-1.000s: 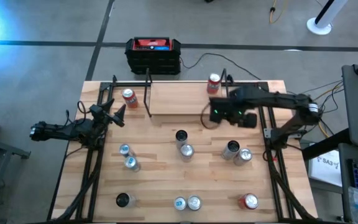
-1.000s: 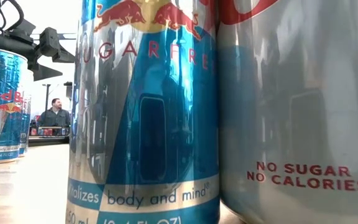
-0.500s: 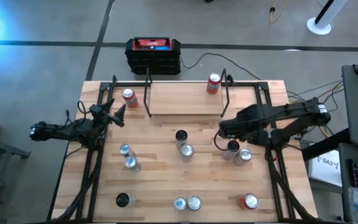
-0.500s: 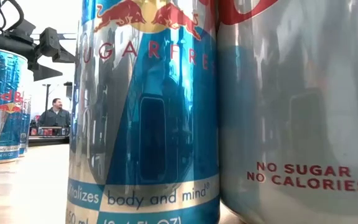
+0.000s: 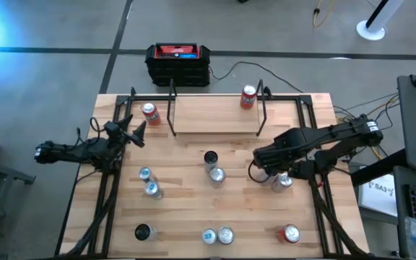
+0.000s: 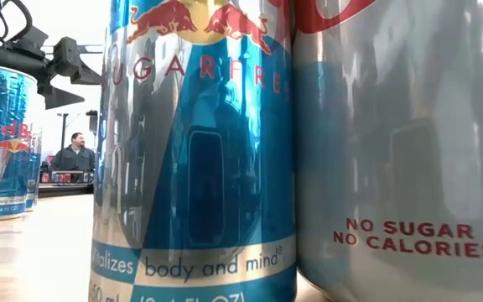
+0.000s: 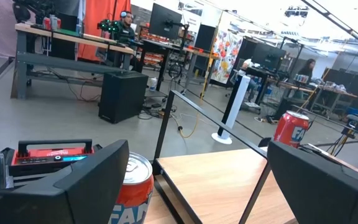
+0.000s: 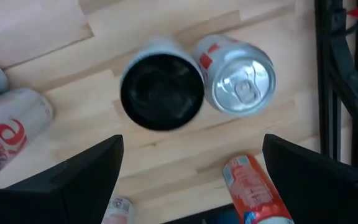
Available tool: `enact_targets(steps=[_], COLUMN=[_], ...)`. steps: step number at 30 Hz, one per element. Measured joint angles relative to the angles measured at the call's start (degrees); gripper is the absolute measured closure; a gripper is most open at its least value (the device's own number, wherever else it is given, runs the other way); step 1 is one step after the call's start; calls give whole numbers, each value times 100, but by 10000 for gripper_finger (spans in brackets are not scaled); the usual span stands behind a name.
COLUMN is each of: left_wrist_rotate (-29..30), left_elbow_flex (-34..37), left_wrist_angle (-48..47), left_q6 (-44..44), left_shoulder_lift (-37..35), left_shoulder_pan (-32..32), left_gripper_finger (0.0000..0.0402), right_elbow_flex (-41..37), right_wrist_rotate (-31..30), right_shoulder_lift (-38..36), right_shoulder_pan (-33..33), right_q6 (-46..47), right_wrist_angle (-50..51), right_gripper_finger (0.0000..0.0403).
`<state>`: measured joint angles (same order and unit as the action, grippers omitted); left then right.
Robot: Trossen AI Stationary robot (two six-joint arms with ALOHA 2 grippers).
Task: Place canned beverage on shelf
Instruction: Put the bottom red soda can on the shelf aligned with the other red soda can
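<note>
The shelf (image 5: 215,115), a light wood board with thin black posts, stands at the table's far middle. A red can (image 5: 248,96) stands at its far right corner, and another red can (image 5: 150,113) stands by its left end. My right gripper (image 8: 191,155) is open and points down over two upright cans at the right: a dark-topped one (image 8: 161,92) and a silver-topped one (image 8: 241,78). In the high view it (image 5: 266,157) hides part of them. My left gripper (image 5: 132,133) is open, near the table's left edge, facing the shelf (image 7: 216,180).
Several more cans stand on the wood table: two in the middle (image 5: 214,167), two blue ones at the left (image 5: 149,182), several along the near edge (image 5: 217,235). A black box with a red top (image 5: 178,61) sits beyond the far edge. Black frame rails (image 5: 316,166) run along both sides.
My right gripper has gone from the shelf's near right corner toward the table's near edge and tipped to point down, still moving over the two cans at the right. No can has moved.
</note>
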<state>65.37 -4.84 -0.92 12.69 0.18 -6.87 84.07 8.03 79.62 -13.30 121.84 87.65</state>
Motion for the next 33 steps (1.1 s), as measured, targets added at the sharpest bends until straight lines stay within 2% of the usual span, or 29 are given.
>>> enact_targets(steps=[22,33], left_wrist_rotate=[1,0], left_elbow_flex=[0,-1], left_wrist_angle=[1,-1], left_q6=[-2,-2], left_shoulder_lift=[-1,0], left_shoulder_pan=[0,0], left_gripper_finger=[33,33], right_elbow_flex=[2,2], right_wrist_rotate=[186,737], right_shoulder_lift=[287,510], right_shoulder_pan=[-2023,-2637], right_q6=[3499,3750], right_wrist_angle=[-910,-1065], right_gripper_finger=[35,35])
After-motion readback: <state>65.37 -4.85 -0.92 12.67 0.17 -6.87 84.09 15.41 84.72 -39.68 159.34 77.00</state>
